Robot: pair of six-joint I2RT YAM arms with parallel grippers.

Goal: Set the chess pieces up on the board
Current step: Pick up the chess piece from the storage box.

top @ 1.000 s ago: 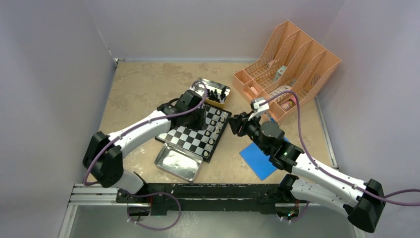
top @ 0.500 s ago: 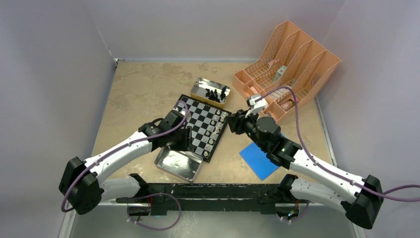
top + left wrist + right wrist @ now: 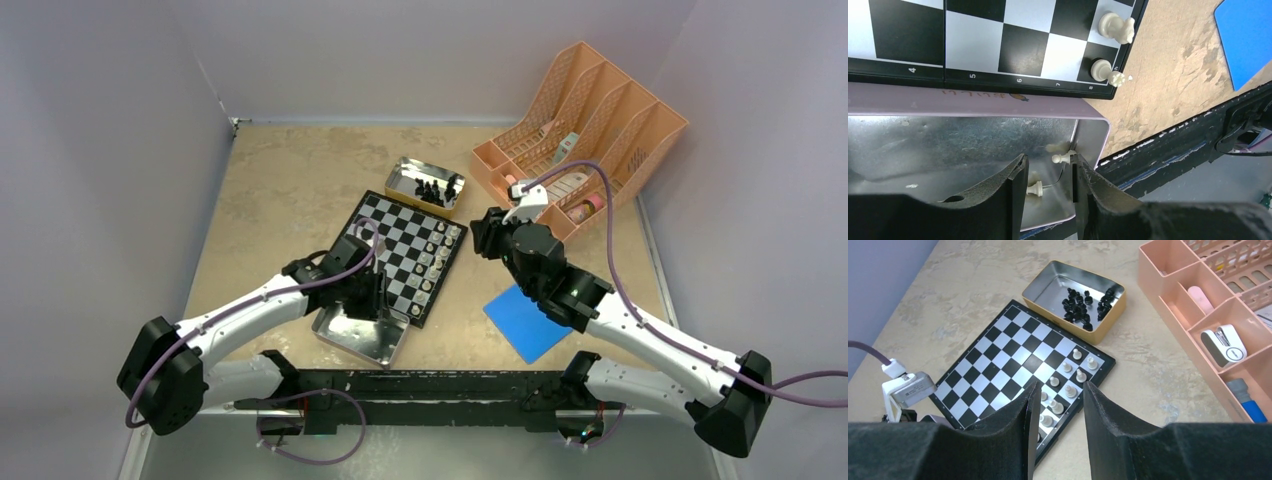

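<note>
The board [image 3: 385, 228] lies mid-table, with several cream-white chess pieces [image 3: 436, 260] standing along its right edge. Black pieces [image 3: 432, 189] fill the far tin [image 3: 404, 175]. My left gripper [image 3: 366, 302] is just above the near tin [image 3: 372, 345], open. In the left wrist view two white pawns lie on the tin's floor, one [image 3: 1060, 158] beside the right finger, the other [image 3: 1034, 189] by the left finger, and neither is gripped. My right gripper [image 3: 486, 236] hovers open beside the board's right edge, empty, over bare table.
An orange file organizer [image 3: 580, 130] holding small items stands at the back right. A blue flat square [image 3: 528, 322] lies under my right arm. The black base rail [image 3: 420, 385] runs along the near edge, and grey walls close in both sides.
My left arm has pulled back from over the middle of the board and come down to just above the near tin. My right gripper has shifted slightly away from the board, toward the organizer.
</note>
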